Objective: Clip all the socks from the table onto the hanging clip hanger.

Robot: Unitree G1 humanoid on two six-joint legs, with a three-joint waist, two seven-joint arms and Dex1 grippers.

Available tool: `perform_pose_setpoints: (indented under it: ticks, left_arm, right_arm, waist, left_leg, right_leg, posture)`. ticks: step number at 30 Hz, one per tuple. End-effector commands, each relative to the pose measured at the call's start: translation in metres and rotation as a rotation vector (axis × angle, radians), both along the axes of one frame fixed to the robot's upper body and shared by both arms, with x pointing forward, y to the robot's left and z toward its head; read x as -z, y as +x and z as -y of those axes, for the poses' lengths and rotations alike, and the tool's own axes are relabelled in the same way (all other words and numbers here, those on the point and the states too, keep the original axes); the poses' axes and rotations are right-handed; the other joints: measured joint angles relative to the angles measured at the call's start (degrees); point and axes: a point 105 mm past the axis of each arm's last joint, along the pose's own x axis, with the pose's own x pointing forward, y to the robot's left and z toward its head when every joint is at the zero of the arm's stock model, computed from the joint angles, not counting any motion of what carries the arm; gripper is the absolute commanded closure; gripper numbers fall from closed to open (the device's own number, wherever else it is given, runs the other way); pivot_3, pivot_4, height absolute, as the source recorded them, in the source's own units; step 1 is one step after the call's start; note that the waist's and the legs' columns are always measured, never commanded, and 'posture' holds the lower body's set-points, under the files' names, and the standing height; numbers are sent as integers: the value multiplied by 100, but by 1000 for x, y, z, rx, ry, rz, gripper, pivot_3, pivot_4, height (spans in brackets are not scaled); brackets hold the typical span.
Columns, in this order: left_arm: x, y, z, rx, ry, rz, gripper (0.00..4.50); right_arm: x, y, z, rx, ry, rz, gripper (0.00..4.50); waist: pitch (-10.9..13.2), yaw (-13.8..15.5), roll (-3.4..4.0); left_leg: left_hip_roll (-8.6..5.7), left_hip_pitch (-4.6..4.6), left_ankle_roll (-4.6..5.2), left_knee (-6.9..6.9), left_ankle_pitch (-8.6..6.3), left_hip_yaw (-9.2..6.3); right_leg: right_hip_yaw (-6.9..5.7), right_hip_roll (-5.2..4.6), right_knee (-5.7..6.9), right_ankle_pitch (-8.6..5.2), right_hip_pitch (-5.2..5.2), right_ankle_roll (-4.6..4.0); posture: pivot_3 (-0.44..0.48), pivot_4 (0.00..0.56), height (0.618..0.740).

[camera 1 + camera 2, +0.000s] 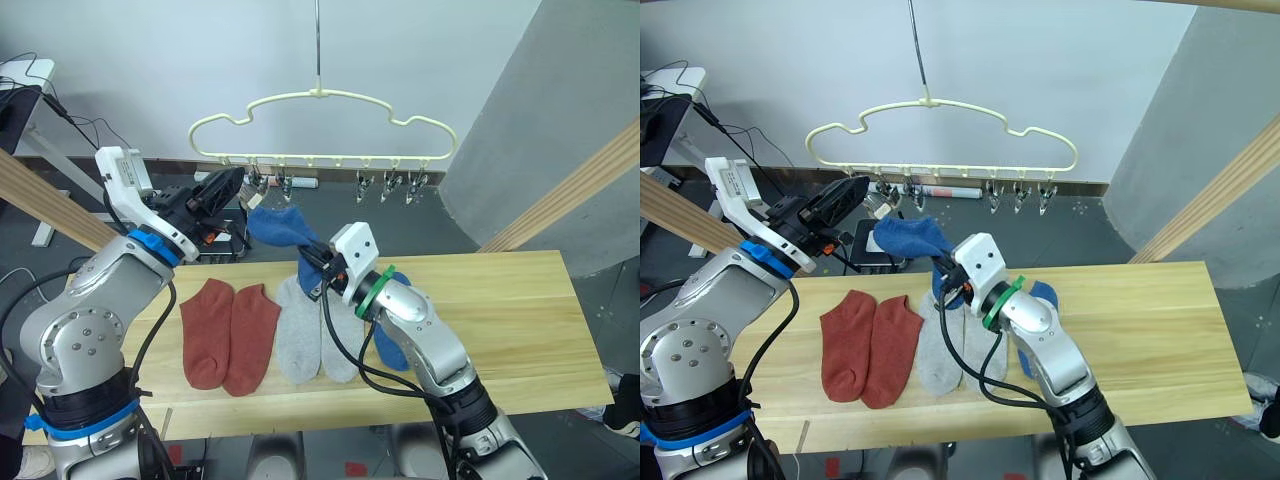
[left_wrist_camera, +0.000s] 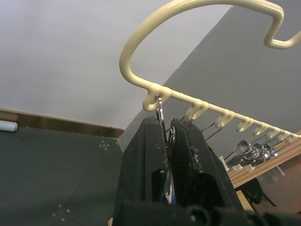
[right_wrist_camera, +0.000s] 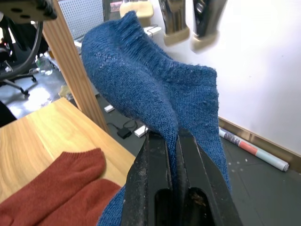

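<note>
On table (image 1: 500, 300): two red socks (image 1: 228, 335), two grey (image 1: 312, 340) | right pincer (image 3: 175, 141) grips blue sock (image 3: 150, 89) | left pincer (image 2: 167, 141) pinches clip (image 2: 161, 115)

Two rust-red socks (image 1: 228, 335), two light grey socks (image 1: 312, 342) and blue socks (image 1: 283, 225) against a pale, grained wooden tabletop (image 1: 510, 310), beneath a pale yellow hanger (image 1: 322, 125) with silvery clips (image 1: 385, 186).

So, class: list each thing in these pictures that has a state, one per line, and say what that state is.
Left gripper: shut on the end clip.
Right gripper: shut on a blue sock, held up near the clips.
Second blue sock: flat on the table.
Red socks: flat, unclipped.
Grey socks: flat, unclipped.
Clip hanger: hanging, no socks on it.
</note>
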Motion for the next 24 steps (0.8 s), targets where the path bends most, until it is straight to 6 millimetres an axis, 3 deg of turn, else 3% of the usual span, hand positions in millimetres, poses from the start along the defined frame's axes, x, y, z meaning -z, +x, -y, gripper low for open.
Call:
perform_pose_setpoints:
  ticks: [1, 10, 24]
  left_arm:
    - [-11, -8, 3, 14, 5, 56, 4391]
    - [-11, -6, 1, -2, -9, 59, 4391]
    - [-9, -7, 3, 6, -14, 55, 4391]
  right_arm:
    - [-15, -3, -6, -16, 40, 53, 4500]
    - [-3, -5, -4, -20, 6, 23, 4500]
    - [-8, -6, -12, -42, 7, 30, 4500]
  waist:
    - [0, 0, -1]
    - [-3, 1, -5]
    - [-3, -1, -5]
  left_leg:
    - [0, 0, 0, 0, 0, 0]
    - [0, 0, 0, 4, 0, -1]
    - [-3, 6, -15, 29, 9, -8]
  right_leg:
    - [-1, 0, 0, 0, 0, 0]
    - [-1, -1, 15, 1, -3, -1]
    - [0, 3, 69, 1, -11, -1]
  posture:
    - [-15, 328, 740]
    - [-11, 324, 740]
    - [-12, 323, 740]
